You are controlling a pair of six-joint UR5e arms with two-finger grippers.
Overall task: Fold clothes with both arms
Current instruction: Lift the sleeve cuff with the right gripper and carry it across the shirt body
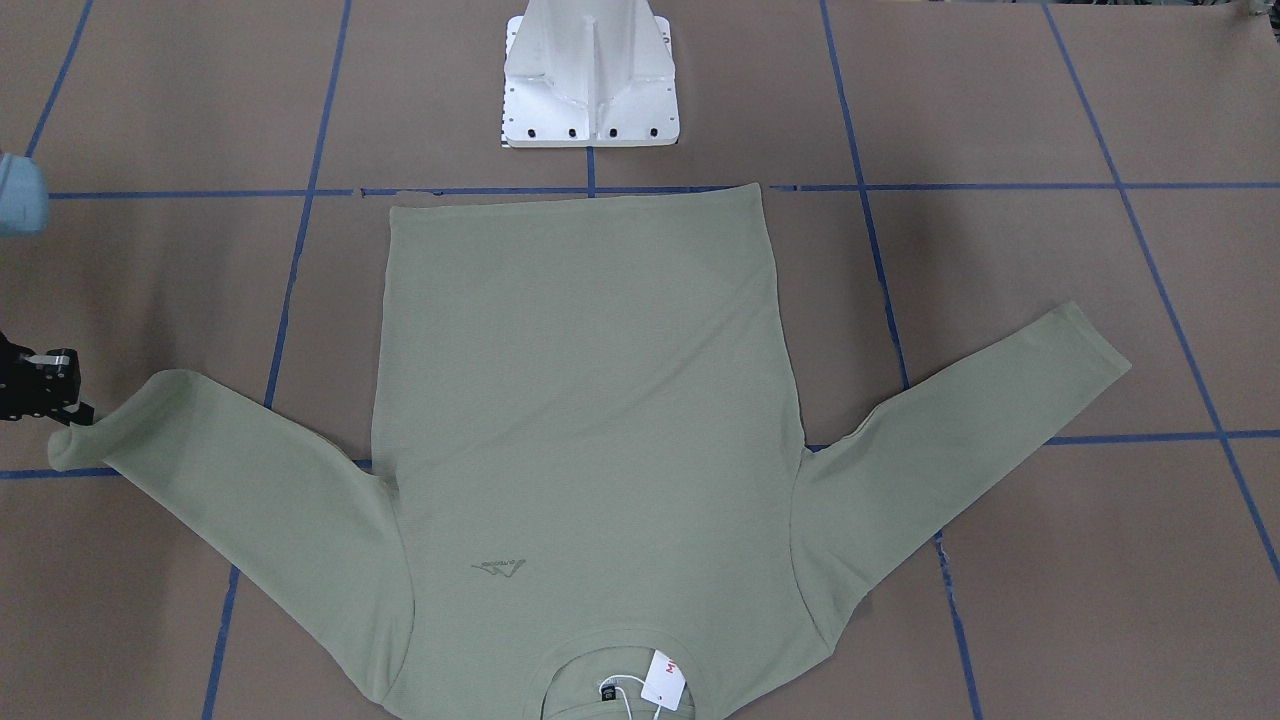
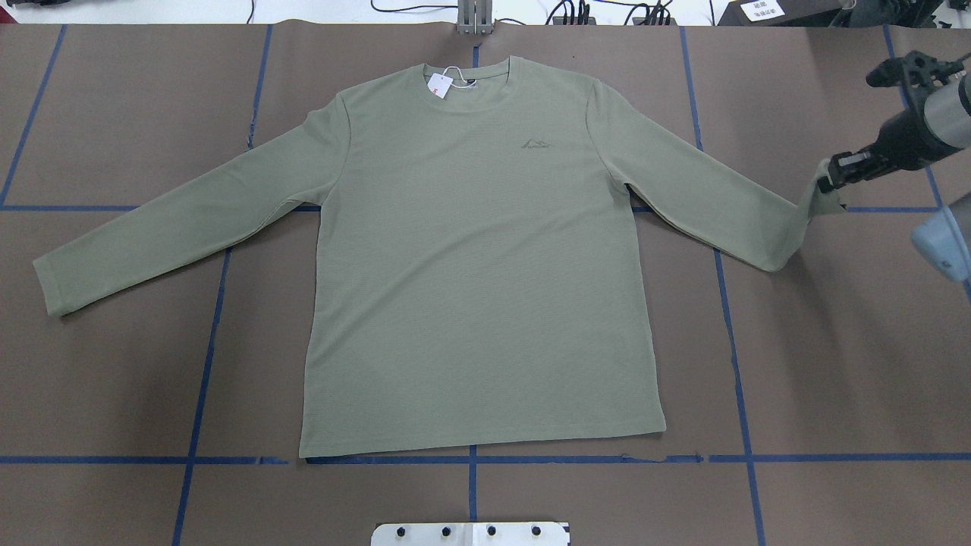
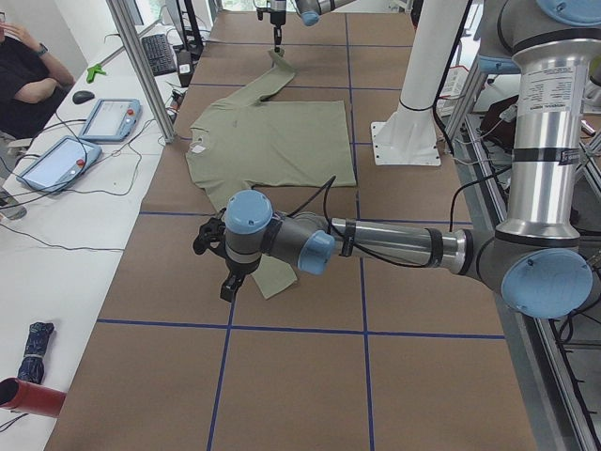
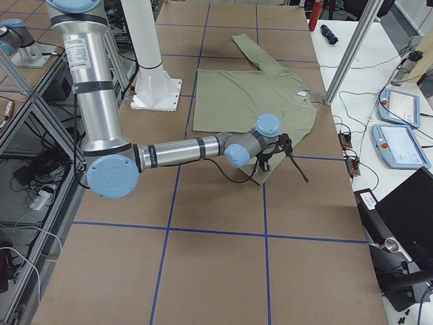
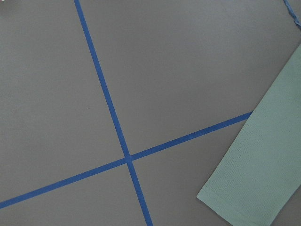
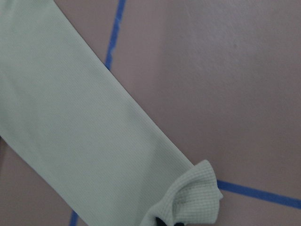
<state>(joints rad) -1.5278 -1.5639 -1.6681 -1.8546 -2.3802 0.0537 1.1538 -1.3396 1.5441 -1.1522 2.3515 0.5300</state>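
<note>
sage-green knit shirt [image 2: 478, 258], spread flat and front up on the brown-papered table [image 2: 834, 364], with collar and hang tag [image 2: 438, 83] at the upper centre of the overhead frame and hem at the lower centre. both sleeves are splayed outward and downward toward the frame's left and right edges. the right gripper [image 2: 829, 180] is seen at the right edge of the overhead frame, its fingers closed on the cuff [image 2: 825, 199] of the right-hand sleeve [image 2: 705, 205]. the cuff is raised off the table and bunched, as is confirmed at the bottom of the right wrist frame, while the rest of that sleeve lies flat. the sleeve's long axis runs from the clamped cuff up and leftward to the shoulder, so the shirt body lies wholly to the left of this gripper in the overhead frame. any fold of the sleeve is judged to require a carry in that direction, across the blue tape line [image 2: 726, 318]. the left gripper [image 3: 229, 287] is shown only in the exterior left view, hung above the table near the opposite cuff [image 5: 249, 197]. that cuff appears flat and untouched at the lower right of the left wrist frame. whether the left gripper's fingers are apart or together cannot be told. the left arm [image 3: 394, 246] is the nearer one to the free sleeve [image 2: 174, 227].
</note>
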